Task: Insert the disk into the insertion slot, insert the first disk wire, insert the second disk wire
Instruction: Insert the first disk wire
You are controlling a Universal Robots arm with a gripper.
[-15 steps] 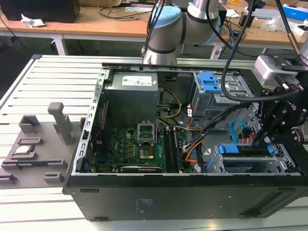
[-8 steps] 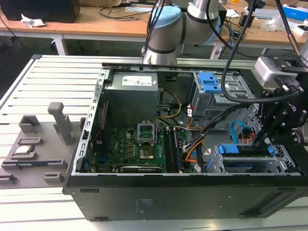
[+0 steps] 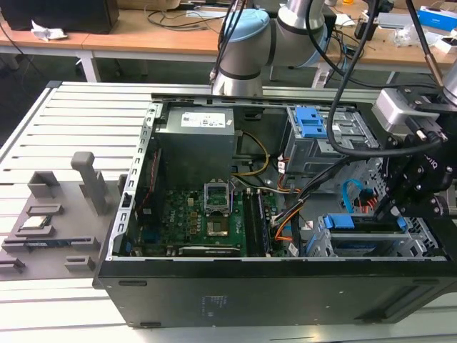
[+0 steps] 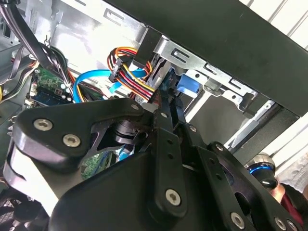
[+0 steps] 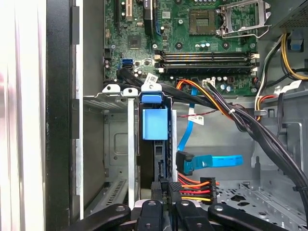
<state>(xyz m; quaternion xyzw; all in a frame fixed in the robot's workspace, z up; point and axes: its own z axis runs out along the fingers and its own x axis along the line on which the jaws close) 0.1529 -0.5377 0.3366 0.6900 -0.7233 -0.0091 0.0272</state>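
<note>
A robotics lab: cable-strewn workbenches (image 3: 143,39) behind an opened computer case (image 3: 250,293)

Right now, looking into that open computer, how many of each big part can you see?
Power supply: 1
Motherboard: 1
Drive cages: 2 (grey cage with blue latches; insertion slot)
Disk: 1, sitting in the insertion slot
Total: 5
</note>
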